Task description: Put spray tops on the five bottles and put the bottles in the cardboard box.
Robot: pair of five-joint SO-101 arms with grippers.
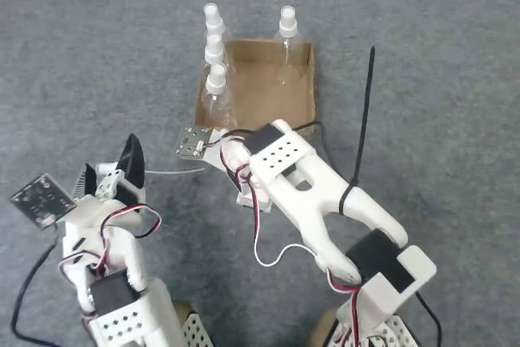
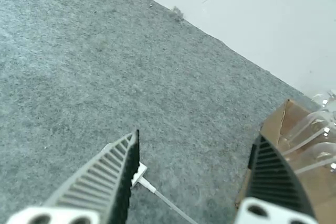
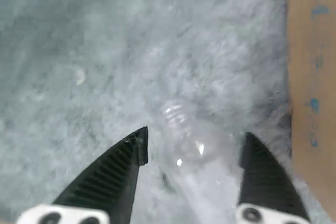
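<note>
Grey felt covers the table (image 1: 422, 62) where two robot arms work at a bottling job that looks four-fifths done. Four capped bottles (image 1: 216, 79) stand upright in the cardboard box (image 1: 264, 99). Three are in a row along one side wall and one stands alone at the far corner opposite, which leaves the middle of the box bare, likely as room for the last.

The fifth bottle (image 3: 189, 148) is clear and has no top, so its threaded neck is bare. It appears to lie on the felt just beside the box's outer wall. The right gripper (image 3: 195, 132) hangs over it, jaws released and spread to either side of the neck and shoulder. No contact can be made out, and the stance reads as lining up a grasp so the bottle can be held steady for capping.

The left gripper (image 2: 198, 139) sits well apart from the box, high over the felt, its jaws also released and empty. Just beyond them lies what appears to be the last spray top (image 2: 139, 173), a small white piece trailing a thin tube, placed within easy pick-up.

The count is five bottles, four tops fitted, one top loose, one box and two arms. The job looks to be in its final round: top on, then bottle boxed.
</note>
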